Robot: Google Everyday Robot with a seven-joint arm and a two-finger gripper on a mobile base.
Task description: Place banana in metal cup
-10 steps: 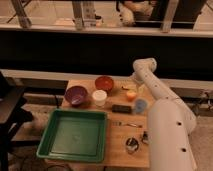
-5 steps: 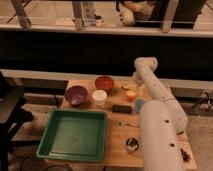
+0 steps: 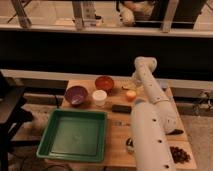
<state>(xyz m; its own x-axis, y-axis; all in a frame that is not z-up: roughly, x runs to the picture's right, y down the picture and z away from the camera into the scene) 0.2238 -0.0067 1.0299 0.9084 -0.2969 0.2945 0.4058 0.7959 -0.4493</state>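
The metal cup (image 3: 130, 145) stands near the front edge of the wooden table (image 3: 116, 131), half hidden by my white arm (image 3: 150, 125). The arm reaches up across the right side of the table and bends down at the far edge. My gripper (image 3: 132, 85) hangs there, just behind a round orange-yellow cup (image 3: 130, 95). I cannot make out the banana; it may be hidden at the gripper.
A purple bowl (image 3: 76, 94), a red-orange bowl (image 3: 104, 82) and a white cup (image 3: 99, 97) stand at the back left. A green tray (image 3: 75, 135) fills the front left. A dark flat object (image 3: 121, 108) lies mid-table. Dark bits (image 3: 180, 154) lie front right.
My arm's lower part has swung left and nearer the camera, now covering the pale blue cup and part of the metal cup. The gripper stays near the orange-yellow cup.
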